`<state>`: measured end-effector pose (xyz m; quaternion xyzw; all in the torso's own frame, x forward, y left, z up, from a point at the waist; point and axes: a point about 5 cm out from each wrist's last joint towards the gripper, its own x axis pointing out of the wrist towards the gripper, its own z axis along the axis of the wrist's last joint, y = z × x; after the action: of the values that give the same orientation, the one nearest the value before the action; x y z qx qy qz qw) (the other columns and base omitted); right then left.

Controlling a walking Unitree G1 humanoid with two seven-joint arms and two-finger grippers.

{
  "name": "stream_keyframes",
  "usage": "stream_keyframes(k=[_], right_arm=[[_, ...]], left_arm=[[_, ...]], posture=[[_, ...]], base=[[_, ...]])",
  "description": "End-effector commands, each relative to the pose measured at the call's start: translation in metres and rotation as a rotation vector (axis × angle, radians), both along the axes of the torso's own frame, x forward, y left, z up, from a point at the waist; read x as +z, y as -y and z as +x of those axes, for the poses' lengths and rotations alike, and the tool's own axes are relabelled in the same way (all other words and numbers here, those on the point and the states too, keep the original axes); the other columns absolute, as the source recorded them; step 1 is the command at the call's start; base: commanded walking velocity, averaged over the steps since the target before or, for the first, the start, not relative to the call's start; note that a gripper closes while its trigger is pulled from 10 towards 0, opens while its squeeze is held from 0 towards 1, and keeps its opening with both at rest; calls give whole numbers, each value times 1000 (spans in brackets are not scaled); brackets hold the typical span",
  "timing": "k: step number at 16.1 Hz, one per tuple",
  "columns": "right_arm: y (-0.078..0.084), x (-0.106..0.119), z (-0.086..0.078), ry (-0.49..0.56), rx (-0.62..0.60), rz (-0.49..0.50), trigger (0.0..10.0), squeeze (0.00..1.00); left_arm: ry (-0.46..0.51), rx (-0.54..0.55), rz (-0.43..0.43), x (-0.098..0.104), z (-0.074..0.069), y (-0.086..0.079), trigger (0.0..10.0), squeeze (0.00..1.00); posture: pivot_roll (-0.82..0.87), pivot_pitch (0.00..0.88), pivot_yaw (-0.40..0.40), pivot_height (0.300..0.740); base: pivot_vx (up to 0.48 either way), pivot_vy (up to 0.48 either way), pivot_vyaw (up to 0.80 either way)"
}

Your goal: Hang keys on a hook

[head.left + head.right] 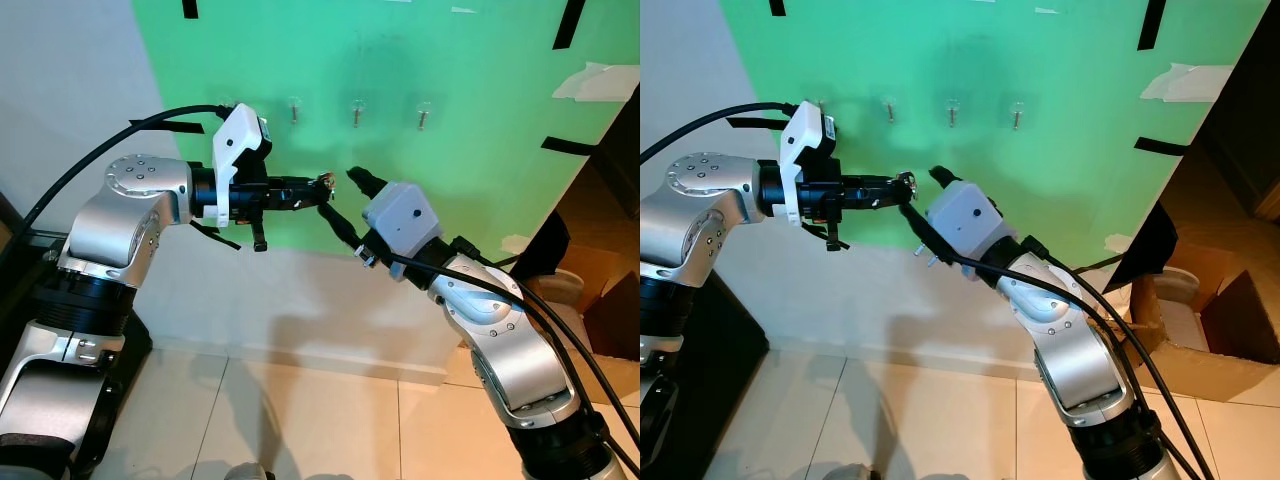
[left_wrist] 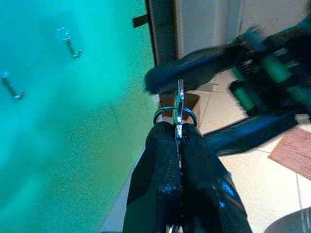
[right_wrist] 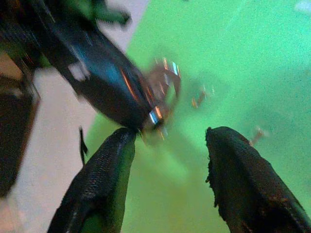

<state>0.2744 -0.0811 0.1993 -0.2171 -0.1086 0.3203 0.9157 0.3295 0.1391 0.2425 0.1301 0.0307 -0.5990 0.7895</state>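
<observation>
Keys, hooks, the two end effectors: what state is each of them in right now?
Keys: pinched in the left end effector, not on any hook.
Left end effector: shut on the keys, raised before the green wall.
Right end effector: open, its fingers close beside the keys, holding nothing.
Hooks: a row on the green wall, all bare.

Keys [image 2: 178, 110]: metal ring and flat blade, pinched upright at the left gripper [image 2: 178, 138] tip, held in the air below the row of small wall hooks [image 1: 357, 113] on green board.
</observation>
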Motion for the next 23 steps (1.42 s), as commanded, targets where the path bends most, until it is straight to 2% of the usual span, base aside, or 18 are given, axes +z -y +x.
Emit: stream_keyframes(k=[1,6,12,13,15,16,17,19,21,22,23], right_arm=[[3,-3,2,-5,-25,-26,10000,0],[5,-4,3,5,-44,-31,10000,0],[-1,0,8,7,-44,17,10000,0],[-2,0,8,8,-43,20,9647,0],[-3,0,10,10,-47,21,7529,0],[-2,0,12,13,-58,18,5412,0],[-1,-1,13,15,-70,16,4941,0],[1,0,15,19,-87,21,3176,0],[3,1,16,23,-101,25,2549,0],[3,1,16,23,-101,25,2549,0],[3,1,17,24,-105,28,1569,0]], left_arm=[[20,-20,6,5,0,3,10000,0],[18,-24,9,5,0,4,10000,0],[16,-35,7,5,-1,6,10000,0],[15,-37,7,4,-1,6,10000,0],[14,-40,6,5,-1,6,10000,0],[14,-40,6,5,-1,6,10000,0],[13,-40,7,5,-1,6,10000,0],[12,-40,9,4,-1,5,10000,0],[12,-40,11,4,-1,5,10000,0],[12,-40,11,4,-1,5,10000,0],[12,-39,12,3,-1,5,10000,0]], posture=[[-39,0,9,740],[-39,0,11,740],[-37,0,11,740],[-36,0,11,740],[-35,0,11,740],[-35,0,11,740],[-34,0,11,740],[-35,0,12,740],[-36,0,15,740],[-36,0,15,740],[-36,0,15,740]], base=[[0,0,0],[0,0,0],[0,0,0],[0,0,0],[0,0,0],[0,0,0],[0,0,0],[0,0,0],[0,0,0],[0,0,0],[0,0,0]])
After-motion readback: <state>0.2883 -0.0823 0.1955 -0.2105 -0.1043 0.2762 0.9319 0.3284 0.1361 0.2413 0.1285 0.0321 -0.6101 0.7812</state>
